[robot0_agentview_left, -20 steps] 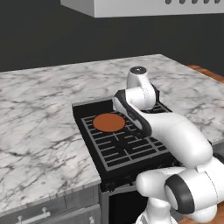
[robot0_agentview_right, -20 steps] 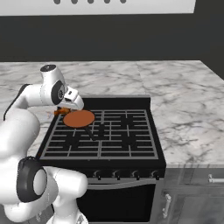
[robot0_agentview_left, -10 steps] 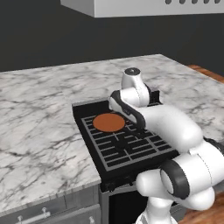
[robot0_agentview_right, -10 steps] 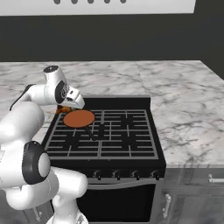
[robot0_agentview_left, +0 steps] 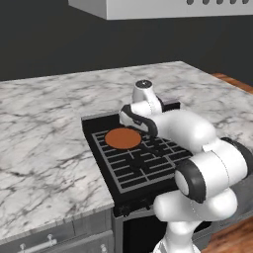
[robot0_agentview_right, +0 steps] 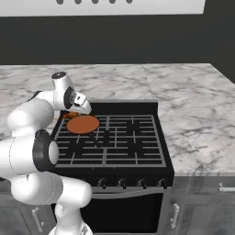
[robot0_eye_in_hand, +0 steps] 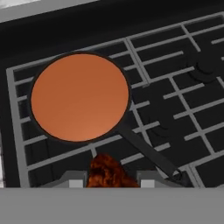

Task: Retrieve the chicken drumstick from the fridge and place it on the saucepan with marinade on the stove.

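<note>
Right now I see my claw [robot0_eye_in_hand: 109, 181] gripping the small golden-brown lumpy chicken drumstick [robot0_eye_in_hand: 107, 171], held above the black gas stove [robot0_eye_in_hand: 175, 100] just beside the flat orange-brown round saucepan [robot0_eye_in_hand: 80, 97].

The grey-veined white marble tabletop [robot0_agentview_left: 44, 143] looked polished and smooth. The black gas stove [robot0_agentview_right: 137, 166] carried matt grey metal grates [robot0_eye_in_hand: 175, 100]. The round dark saucepan's flat orange-brown marinade [robot0_eye_in_hand: 80, 97] looked smooth and matt. The lumpy reddish-brown chicken drumstick [robot0_eye_in_hand: 107, 173] looked rough.
</note>
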